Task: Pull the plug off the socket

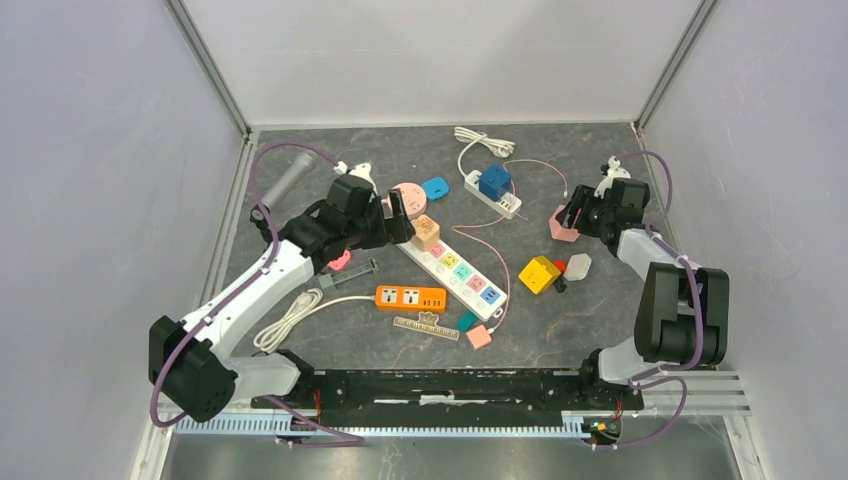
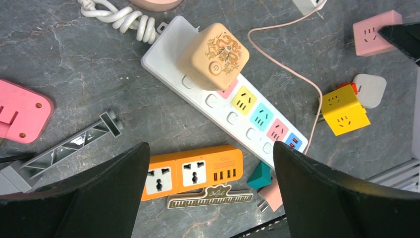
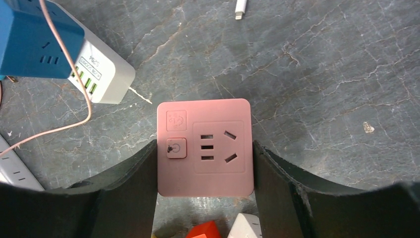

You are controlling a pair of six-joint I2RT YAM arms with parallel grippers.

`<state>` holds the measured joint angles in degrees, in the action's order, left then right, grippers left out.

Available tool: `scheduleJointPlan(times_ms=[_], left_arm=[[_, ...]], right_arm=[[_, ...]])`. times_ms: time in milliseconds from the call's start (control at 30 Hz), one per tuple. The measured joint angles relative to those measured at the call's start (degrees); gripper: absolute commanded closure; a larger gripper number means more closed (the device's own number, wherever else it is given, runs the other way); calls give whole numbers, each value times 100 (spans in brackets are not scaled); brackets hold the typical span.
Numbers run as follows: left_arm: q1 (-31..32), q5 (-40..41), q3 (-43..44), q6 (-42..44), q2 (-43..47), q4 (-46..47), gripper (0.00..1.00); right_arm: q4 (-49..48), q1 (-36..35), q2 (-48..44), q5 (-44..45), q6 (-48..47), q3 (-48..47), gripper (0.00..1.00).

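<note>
A tan cube plug [image 1: 426, 232] with a dragon print sits plugged into the far end of a long white power strip [image 1: 462, 271] with coloured sockets. In the left wrist view the plug [image 2: 214, 56] stands on the strip [image 2: 218, 101] ahead of my fingers. My left gripper [image 1: 400, 215] is open and empty just left of the plug; in its own view it [image 2: 210, 148] hovers over the orange strip. My right gripper [image 1: 572, 215] is at the right, shut on a pink socket cube [image 3: 208, 124], with one finger against each side.
An orange power strip [image 1: 411, 297] and a comb-like clip [image 1: 426, 326] lie near the front. A blue cube on a small white strip [image 1: 494, 181] is at the back. A yellow cube [image 1: 538, 273], a white adapter [image 1: 578, 266], a coiled white cable [image 1: 290, 315] and a grey cylinder [image 1: 288, 178] lie around.
</note>
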<state>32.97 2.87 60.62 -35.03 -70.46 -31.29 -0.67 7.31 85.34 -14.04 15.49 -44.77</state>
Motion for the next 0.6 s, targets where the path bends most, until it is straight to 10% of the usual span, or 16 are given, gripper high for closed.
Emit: scheduleJointPlan(times_ms=[267,600], left_arm=[[-11,2,-11,24,-146,-31,0],[-15,13,-15,66,-140,-33,0]], right_arm=[[-101,210,186,-258,-96,0,30],[105,245,52,-33,-424,4,10]])
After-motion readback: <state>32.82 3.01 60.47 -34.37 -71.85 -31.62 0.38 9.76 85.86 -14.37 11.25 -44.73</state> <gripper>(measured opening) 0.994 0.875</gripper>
